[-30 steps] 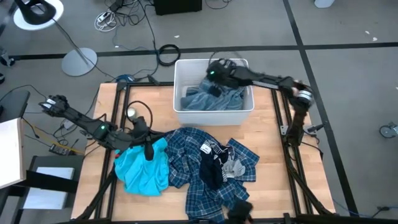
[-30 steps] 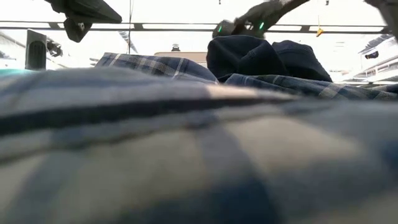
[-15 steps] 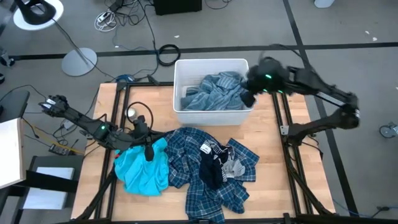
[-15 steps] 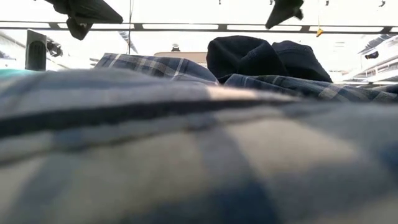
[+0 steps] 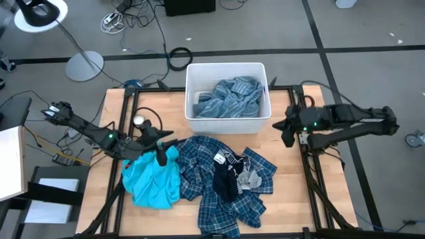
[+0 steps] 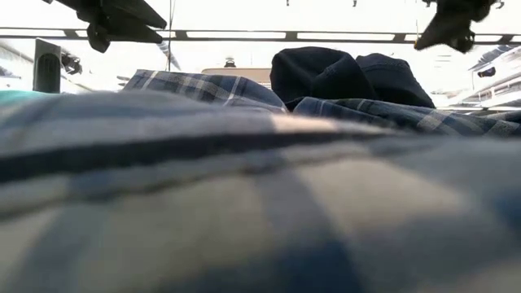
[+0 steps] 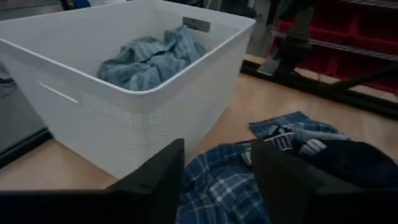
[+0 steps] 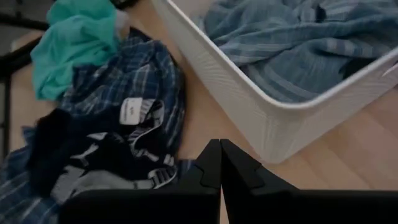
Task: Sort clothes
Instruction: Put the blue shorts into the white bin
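High view: grey-blue striped garment (image 5: 228, 97) lies in the white bin (image 5: 192, 119); plaid shirts (image 5: 206, 172), turquoise shirt (image 5: 151, 179) and what look like dark socks (image 5: 224, 180) remain on the table. Left wrist view: left gripper (image 7: 214, 177) spread, empty. Right wrist view: right gripper (image 8: 219, 163) pinched closed, empty, beside the bin

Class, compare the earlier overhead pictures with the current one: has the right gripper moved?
Yes. The right gripper has left its place over the white bin, where the grey-blue striped garment lies, and is now beside the bin's right side, shut and empty.
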You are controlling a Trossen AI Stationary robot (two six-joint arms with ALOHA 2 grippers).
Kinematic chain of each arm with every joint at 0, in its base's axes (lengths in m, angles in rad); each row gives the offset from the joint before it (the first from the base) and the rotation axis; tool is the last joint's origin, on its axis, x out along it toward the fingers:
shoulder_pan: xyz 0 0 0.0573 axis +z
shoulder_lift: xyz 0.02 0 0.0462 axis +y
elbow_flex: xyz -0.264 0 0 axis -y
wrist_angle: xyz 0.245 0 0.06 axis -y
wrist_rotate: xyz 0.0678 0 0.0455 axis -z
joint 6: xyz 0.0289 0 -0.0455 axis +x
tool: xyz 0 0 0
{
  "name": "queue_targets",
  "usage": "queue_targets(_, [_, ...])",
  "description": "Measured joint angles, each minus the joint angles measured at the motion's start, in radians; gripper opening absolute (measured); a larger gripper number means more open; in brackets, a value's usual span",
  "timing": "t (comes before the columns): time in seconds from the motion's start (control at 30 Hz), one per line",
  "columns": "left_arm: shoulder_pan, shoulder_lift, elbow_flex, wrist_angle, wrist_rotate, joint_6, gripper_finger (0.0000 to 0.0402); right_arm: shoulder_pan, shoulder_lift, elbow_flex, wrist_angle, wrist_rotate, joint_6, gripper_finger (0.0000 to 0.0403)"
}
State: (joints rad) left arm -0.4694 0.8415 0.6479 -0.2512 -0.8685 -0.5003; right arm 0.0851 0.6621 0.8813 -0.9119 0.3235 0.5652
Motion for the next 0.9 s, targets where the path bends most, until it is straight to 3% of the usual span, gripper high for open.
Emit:
queue_targets(0.1, [0.000, -0.001, 0.024, -0.051, 0.053, -0.012, 0.0201, 0.051, -0.055, -0.115, 0.073, 0.074, 0.014, 0.0002])
queue_targets(0.17, [0.000, -0.005, 0.073, -0.178, 0.093, -0.069, 0.0200, 0.073, -0.079, -0.180, 0.142, 0.080, 0.013, 0.0001])
queue_targets(0.3, [0.000, 0.004, 0.182, -0.528, 0.178, -0.290, 0.0185, 0.088, -0.089, -0.285, 0.249, 0.080, 0.010, 0.0001])
queue_targets(0.4, [0.000, 0.019, 0.200, -0.685, 0.325, -0.477, 0.0172, 0.089, -0.084, -0.344, 0.294, 0.079, 0.018, 0.0003])
queue_targets(0.53, [-0.013, 0.058, 0.167, -0.782, 0.473, -0.617, 0.0163, 0.089, -0.079, -0.378, 0.308, 0.076, 0.021, 0.0002])
queue_targets(0.7, [-0.016, 0.105, 0.138, -0.885, 0.487, -0.700, 0.0162, 0.089, -0.087, -0.377, 0.345, 0.070, 0.019, 0.0002])
queue_targets(0.9, [-0.015, 0.175, 0.042, -0.881, 0.576, -0.792, 0.0159, 0.089, -0.087, -0.377, 0.371, 0.066, 0.009, 0.0005])
